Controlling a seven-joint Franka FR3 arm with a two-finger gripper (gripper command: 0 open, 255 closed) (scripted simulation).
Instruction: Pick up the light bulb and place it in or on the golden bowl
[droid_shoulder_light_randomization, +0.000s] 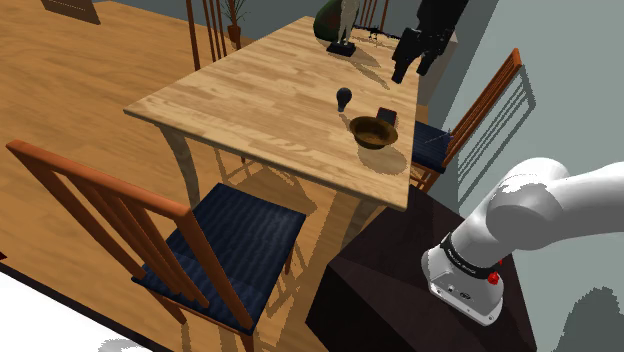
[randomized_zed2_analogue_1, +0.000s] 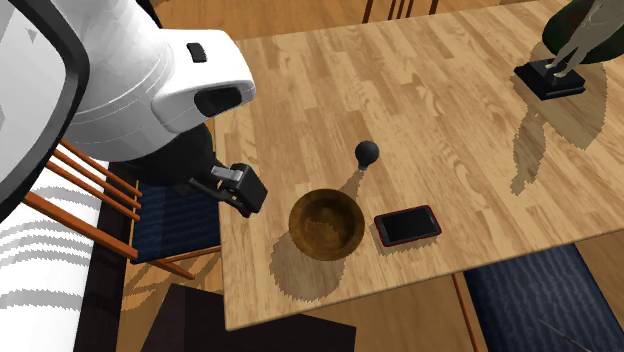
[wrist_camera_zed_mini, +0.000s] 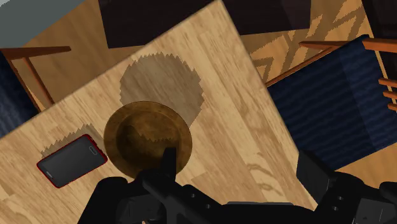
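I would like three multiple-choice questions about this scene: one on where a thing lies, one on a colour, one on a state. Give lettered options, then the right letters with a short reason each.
1. In the second exterior view, where does the phone lie?
A) inside the bowl
B) on the table, at the bowl's right
C) at the bowl's left

2. What colour is the phone's rim?
A) green
B) red
C) white

3. What is the state of the light bulb?
A) clasped by the gripper
B) lying in the bowl
C) resting on the table, free of the gripper

Answers:
1 B: the phone lies flat on the wood beside the bowl, not touching it.
2 B: a red edge frames the dark screen.
3 C: the dark bulb sits on the table apart from the bowl, and the open gripper hangs away from it.
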